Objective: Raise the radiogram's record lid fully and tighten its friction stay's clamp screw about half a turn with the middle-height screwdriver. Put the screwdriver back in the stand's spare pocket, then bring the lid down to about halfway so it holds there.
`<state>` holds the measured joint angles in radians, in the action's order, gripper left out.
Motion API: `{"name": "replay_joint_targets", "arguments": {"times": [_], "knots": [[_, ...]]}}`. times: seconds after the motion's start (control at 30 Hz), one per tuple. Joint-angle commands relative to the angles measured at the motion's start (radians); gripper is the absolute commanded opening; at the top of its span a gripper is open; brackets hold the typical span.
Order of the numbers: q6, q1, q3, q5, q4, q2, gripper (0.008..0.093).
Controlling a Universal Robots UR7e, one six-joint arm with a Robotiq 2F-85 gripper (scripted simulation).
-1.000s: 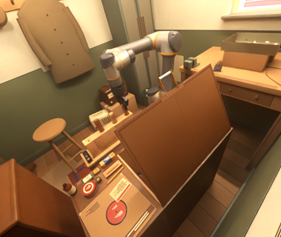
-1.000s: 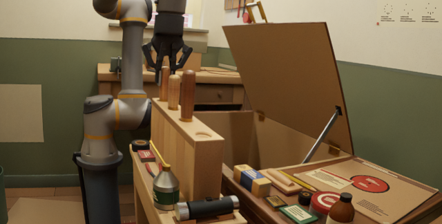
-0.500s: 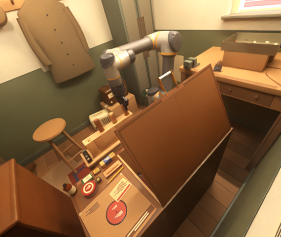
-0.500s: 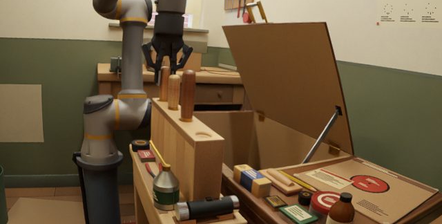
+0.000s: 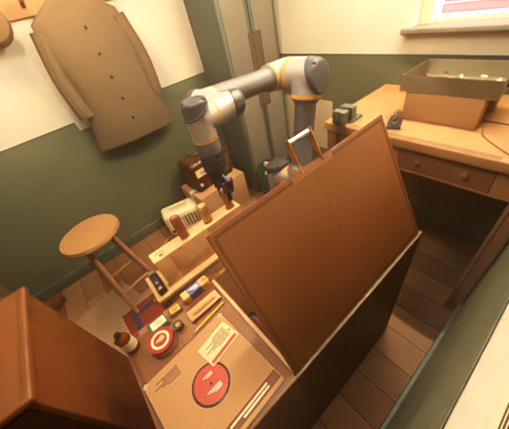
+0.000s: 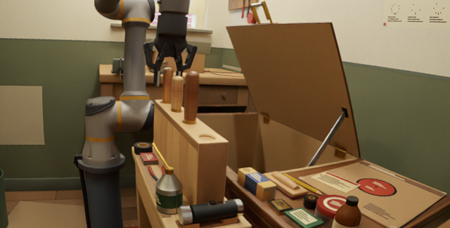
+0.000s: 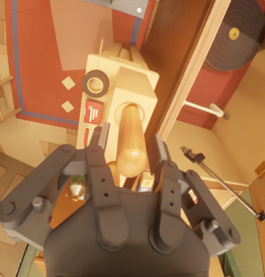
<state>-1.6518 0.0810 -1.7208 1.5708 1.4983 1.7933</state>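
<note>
The wooden tool stand (image 6: 190, 143) sits left of the radiogram, with three wooden-handled screwdrivers upright in its pockets and one empty pocket (image 6: 206, 137) at its near end. The farthest screwdriver (image 6: 167, 84) (image 7: 131, 139) stands in its pocket directly under my gripper. The radiogram's record lid (image 6: 295, 80) (image 5: 319, 231) is raised steeply, propped by its metal friction stay (image 6: 327, 138) (image 7: 221, 181). The turntable (image 7: 233, 36) shows inside the cabinet. My gripper (image 6: 171, 67) (image 7: 129, 144) (image 5: 227, 187) is open around the top of that farthest handle and holds nothing.
An oil can (image 6: 168, 191), a black torch (image 6: 209, 211), a tape roll (image 6: 143, 147) and a red box (image 6: 149, 157) lie on the stand's shelf. Small boxes, a pencil and a bottle (image 6: 348, 214) sit along the radiogram's top. A stool (image 5: 89, 235) stands left.
</note>
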Motion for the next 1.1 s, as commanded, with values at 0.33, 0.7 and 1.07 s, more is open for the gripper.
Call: {"name": "replay_joint_targets", "arguments": {"times": [0.33, 0.7, 1.07], "knots": [[0.000, 0.000, 0.035, 0.000, -0.031, -0.002, 0.0520], [0.000, 0.000, 0.224, 0.000, -0.191, -0.030, 0.0520], [0.000, 0.000, 0.359, 0.000, -0.297, -0.061, 0.0520]]}}
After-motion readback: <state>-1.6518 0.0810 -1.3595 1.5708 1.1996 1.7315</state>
